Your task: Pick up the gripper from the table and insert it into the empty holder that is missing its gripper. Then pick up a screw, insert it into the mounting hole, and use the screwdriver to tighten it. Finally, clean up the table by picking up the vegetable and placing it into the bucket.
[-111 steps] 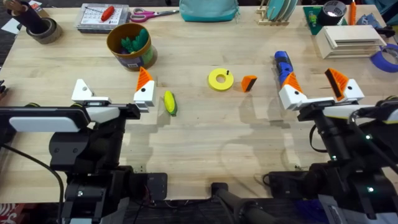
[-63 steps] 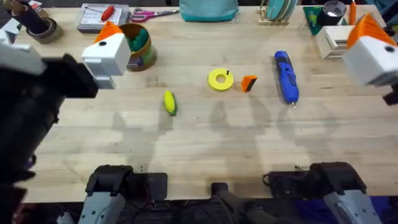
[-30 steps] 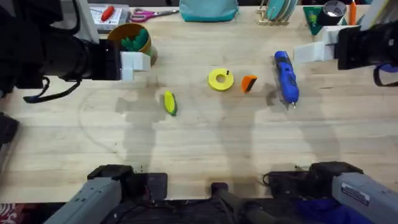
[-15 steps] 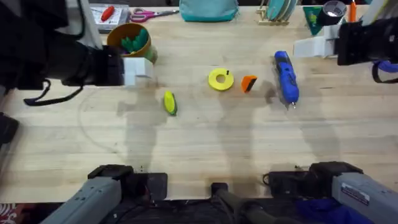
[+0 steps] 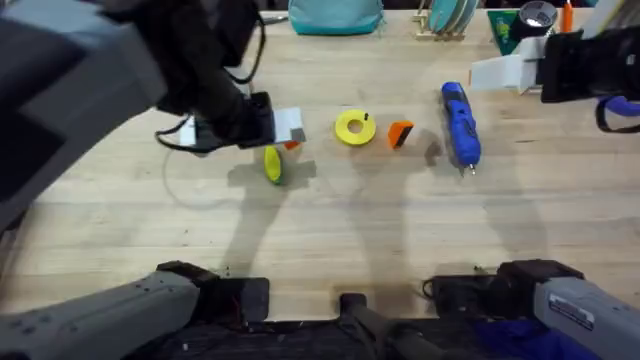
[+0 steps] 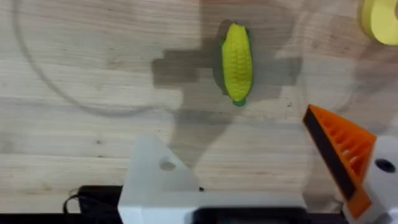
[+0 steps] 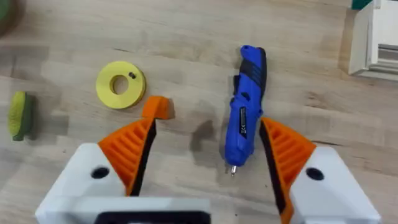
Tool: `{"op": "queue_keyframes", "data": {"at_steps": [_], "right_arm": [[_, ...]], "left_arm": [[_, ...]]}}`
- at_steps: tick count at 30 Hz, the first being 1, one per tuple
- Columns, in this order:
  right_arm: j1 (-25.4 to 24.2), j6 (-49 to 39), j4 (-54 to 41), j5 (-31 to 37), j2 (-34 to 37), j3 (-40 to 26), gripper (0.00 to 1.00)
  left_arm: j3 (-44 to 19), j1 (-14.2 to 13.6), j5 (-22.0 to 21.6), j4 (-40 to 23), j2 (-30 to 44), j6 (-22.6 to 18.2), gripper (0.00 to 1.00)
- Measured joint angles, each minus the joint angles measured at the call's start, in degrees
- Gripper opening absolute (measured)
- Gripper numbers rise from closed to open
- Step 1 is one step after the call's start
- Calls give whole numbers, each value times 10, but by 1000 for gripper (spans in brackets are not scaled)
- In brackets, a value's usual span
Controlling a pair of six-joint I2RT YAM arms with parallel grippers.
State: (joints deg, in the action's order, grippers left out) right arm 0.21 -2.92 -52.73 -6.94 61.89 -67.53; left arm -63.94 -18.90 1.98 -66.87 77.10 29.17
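Note:
The orange gripper (image 5: 401,133) lies on the table between a yellow disc (image 5: 353,127) and the blue screwdriver (image 5: 460,122). A small dark screw (image 7: 132,76) rests on the disc. My left gripper (image 6: 249,168) hovers open just above the vegetable (image 6: 237,61), a yellow corn cob. One of its fingers is the empty holder (image 6: 158,180), bare white. The other finger carries an orange pad (image 6: 342,152). My right gripper (image 7: 205,149) hangs open high over the screwdriver (image 7: 245,106), both pads orange. My left arm hides the bucket.
Along the table's back edge are scissors (image 5: 245,20), a teal bag (image 5: 335,15), a dish rack (image 5: 450,18) and a green and black item (image 5: 525,22). A white block (image 7: 373,37) sits beyond the screwdriver. Bare wood stretches across the front half.
My left arm has swung from the back left toward the middle and come down over the corn. The right arm has hardly moved.

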Motion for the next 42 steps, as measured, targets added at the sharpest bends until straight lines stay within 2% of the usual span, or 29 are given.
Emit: {"op": "queue_keyframes", "data": {"at_steps": [4,10,14,20,26,35,39,40,42], "right_arm": [[0,1,0,0,0,0,996],[0,2,0,0,0,0,997],[0,2,0,0,0,0,996],[0,2,0,0,0,0,997],[0,2,0,0,0,0,997],[0,2,0,0,0,0,997],[0,2,0,0,1,0,997],[0,2,0,0,3,0,997],[0,2,0,0,8,0,997]], "left_arm": [[0,-3,0,12,39,42,986],[0,-3,0,13,83,69,986],[10,-3,0,56,102,74,986],[56,-3,0,111,114,74,992],[84,-3,-1,130,120,73,961],[86,-3,-3,146,128,63,905],[86,-3,-3,153,152,58,807],[86,-2,-1,153,156,56,708],[85,-3,3,159,157,56,435]]}}
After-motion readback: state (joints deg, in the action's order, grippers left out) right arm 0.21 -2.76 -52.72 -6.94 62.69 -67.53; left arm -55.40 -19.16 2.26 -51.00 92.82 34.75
